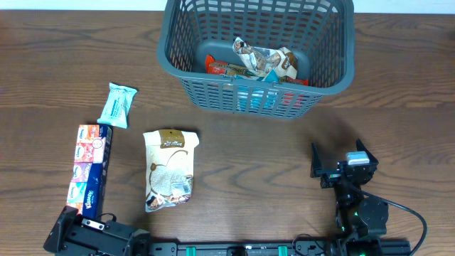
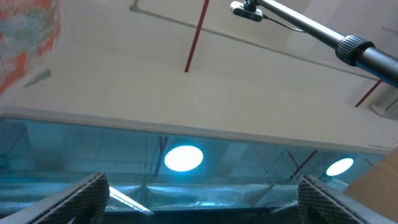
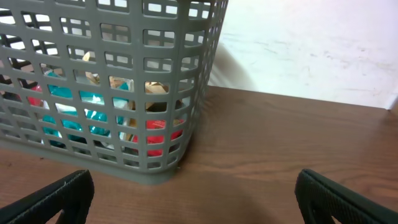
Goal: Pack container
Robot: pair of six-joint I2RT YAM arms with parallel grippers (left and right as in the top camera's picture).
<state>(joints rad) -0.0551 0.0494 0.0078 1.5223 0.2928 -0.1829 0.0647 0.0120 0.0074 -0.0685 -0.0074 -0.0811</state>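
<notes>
The dark grey slotted basket (image 1: 256, 53) stands at the back centre and holds several snack packets (image 1: 263, 62). It also shows in the right wrist view (image 3: 112, 87). On the table to its left lie a white-and-brown snack bag (image 1: 169, 169), a pale teal packet (image 1: 116, 104) and a strip of tissue packs (image 1: 90, 167). My right gripper (image 1: 343, 162) is open and empty, low over the table right of the bag, in front of the basket (image 3: 196, 196). My left gripper (image 1: 67, 235) is raised high at the front left edge; its fingers (image 2: 202, 199) are spread and point up at the ceiling.
The wood table (image 1: 270, 149) runs to the front edge, where a black rail (image 1: 234, 249) carries both arm bases. A white wall (image 3: 311, 50) stands behind the table in the right wrist view. An overhead camera boom (image 2: 311, 28) shows in the left wrist view.
</notes>
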